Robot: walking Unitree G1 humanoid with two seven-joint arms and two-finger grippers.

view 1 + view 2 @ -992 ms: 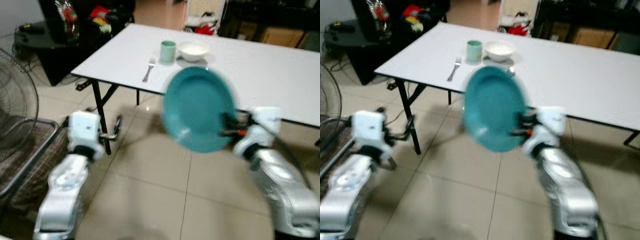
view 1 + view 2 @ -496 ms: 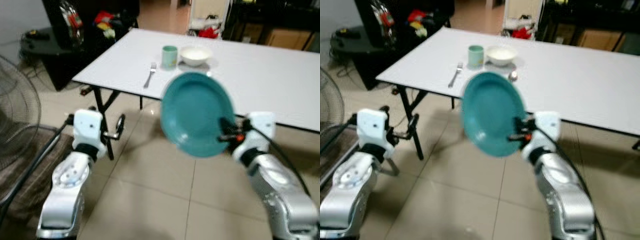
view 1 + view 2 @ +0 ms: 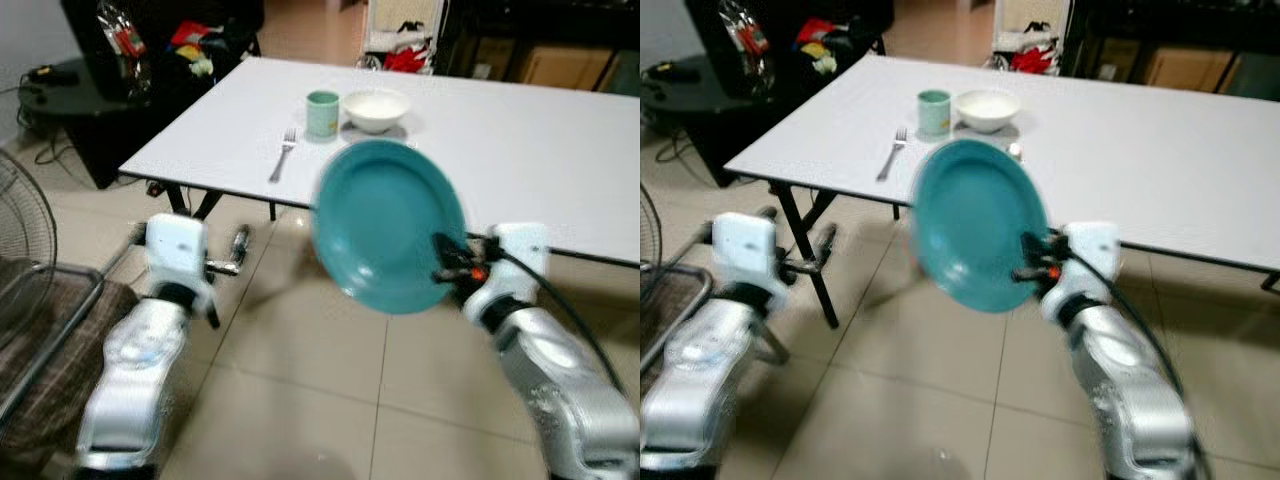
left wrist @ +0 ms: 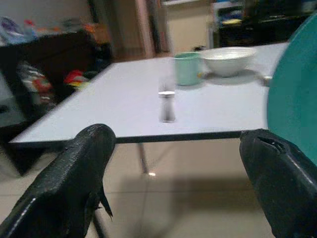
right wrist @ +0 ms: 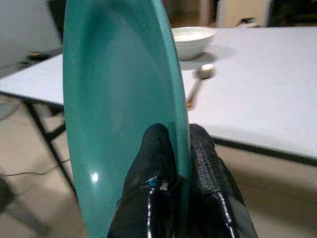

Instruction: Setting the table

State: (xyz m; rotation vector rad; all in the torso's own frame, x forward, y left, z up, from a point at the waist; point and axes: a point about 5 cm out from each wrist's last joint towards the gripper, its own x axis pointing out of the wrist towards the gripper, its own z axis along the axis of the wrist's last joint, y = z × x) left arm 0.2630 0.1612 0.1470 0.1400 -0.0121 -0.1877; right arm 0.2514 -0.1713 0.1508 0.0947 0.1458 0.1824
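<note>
Right tool (image 3: 445, 268) stays clamped on the rim of the teal plate (image 3: 385, 225), held upright in the air off the table's (image 3: 520, 150) near edge. Table has drawn slightly nearer: approach under way. Fork (image 3: 279, 156), cup (image 3: 322, 113), bowl (image 3: 376, 109) near left end; plate not yet set. Left tool (image 4: 178, 188) fingers apart, empty.

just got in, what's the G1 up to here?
It is setting the table. The right hand is pinching the rim of a round teal plate, held on edge above the tiled floor, short of the white folding table. On that table already sit a green cup, a white bowl, a metal fork and a spoon. The left hand is open and holds nothing, raised in front of the table's near edge.
</note>
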